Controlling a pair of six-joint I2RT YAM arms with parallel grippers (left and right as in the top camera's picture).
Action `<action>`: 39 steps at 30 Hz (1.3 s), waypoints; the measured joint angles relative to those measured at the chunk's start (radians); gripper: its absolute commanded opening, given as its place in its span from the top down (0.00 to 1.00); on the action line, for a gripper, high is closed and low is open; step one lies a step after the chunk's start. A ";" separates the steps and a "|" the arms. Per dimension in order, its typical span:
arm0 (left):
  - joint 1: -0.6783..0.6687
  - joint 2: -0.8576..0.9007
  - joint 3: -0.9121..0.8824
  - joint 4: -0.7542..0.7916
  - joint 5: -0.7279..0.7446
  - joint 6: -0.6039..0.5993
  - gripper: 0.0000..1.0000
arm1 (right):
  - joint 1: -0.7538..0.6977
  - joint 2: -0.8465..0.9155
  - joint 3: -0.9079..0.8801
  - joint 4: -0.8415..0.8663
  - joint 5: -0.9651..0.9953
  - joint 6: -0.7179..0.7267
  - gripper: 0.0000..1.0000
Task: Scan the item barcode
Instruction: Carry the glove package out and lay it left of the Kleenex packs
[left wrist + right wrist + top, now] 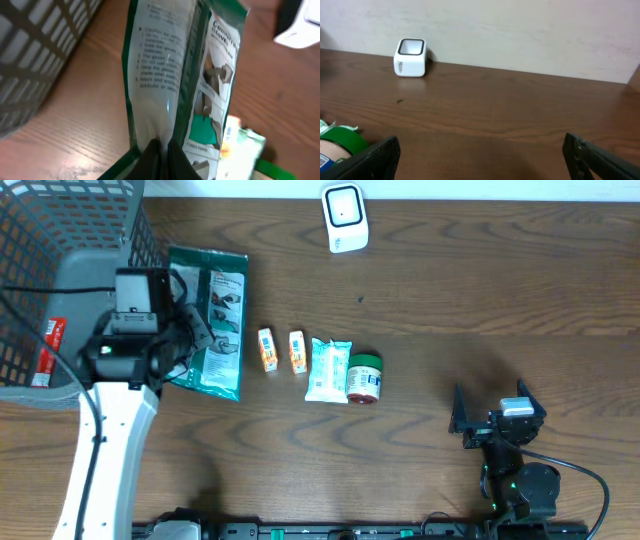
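**Q:** Overhead view: what may fail?
**A:** The left gripper (188, 330) pinches only a fold of the green pouch (212, 320), which lies beside the basket (60, 240). The limp film could sag or slip on the way to the scanner (343, 218) and hide the barcode.

**Q:** Left wrist view?
**A:** The fingers (177, 162) are clenched tight on a gathered fold of the pouch. Whether the pouch is off the table cannot be told.

**Q:** Right wrist view?
**A:** The right gripper (480, 160) is spread wide, holding and touching nothing, with the scanner well apart from it by the wall.
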 measured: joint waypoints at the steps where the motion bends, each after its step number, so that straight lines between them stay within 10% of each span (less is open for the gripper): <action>1: 0.000 0.005 -0.017 0.011 -0.014 -0.004 0.93 | 0.000 0.000 0.000 0.000 0.000 0.000 0.01; 19: -0.002 0.273 -0.121 0.126 -0.040 -0.014 0.92 | 0.000 0.000 0.000 0.000 0.000 0.000 0.01; 39: -0.002 0.235 -0.079 0.090 0.029 0.013 0.69 | 0.000 0.000 0.000 0.000 0.000 0.000 0.01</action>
